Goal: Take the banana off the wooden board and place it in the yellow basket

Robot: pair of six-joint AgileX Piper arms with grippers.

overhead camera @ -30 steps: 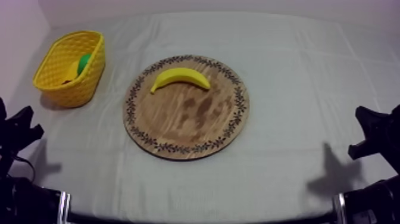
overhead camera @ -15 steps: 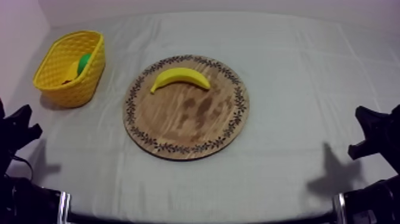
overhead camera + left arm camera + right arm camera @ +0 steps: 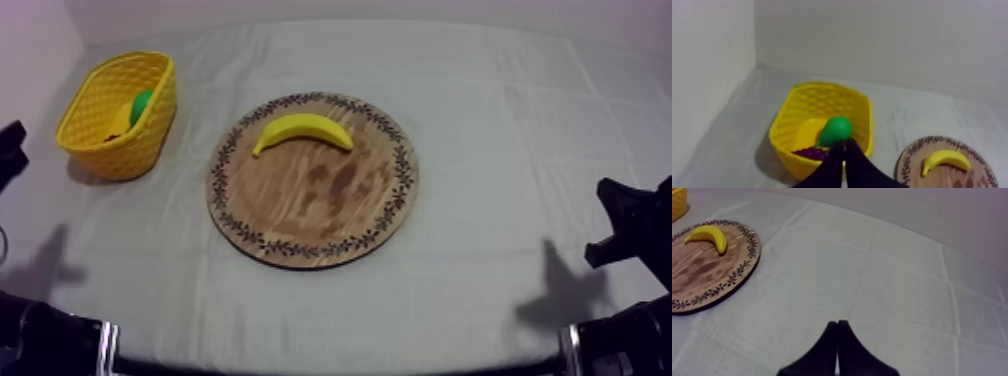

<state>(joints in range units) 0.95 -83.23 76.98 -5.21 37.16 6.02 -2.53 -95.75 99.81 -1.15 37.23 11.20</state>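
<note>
The banana (image 3: 303, 130) lay on the far part of the wooden board (image 3: 320, 215). Its long axis ran left to right across the table. Its back arched toward the far side and both tips curved toward the near side, the left tip being the narrower. The board's patterned rim ringed it, and the banana touched nothing else.

Well to the left, near the table's far left corner and apart from the board, stood the yellow basket (image 3: 128, 152). It held a green pear (image 3: 142, 103) with dark grapes (image 3: 809, 153) just beside it.

The left gripper (image 3: 844, 145) hung near the basket's near rim, its fingers pressed together in a narrow wedge with nothing between them. The right gripper (image 3: 837, 324) was over bare cloth to the right of the board, its fingers likewise pressed together and empty.

The grey-white cloth (image 3: 500, 120) was creased in faint lines. A pale wall (image 3: 872, 40) rose behind the table, and another stood at its left.
</note>
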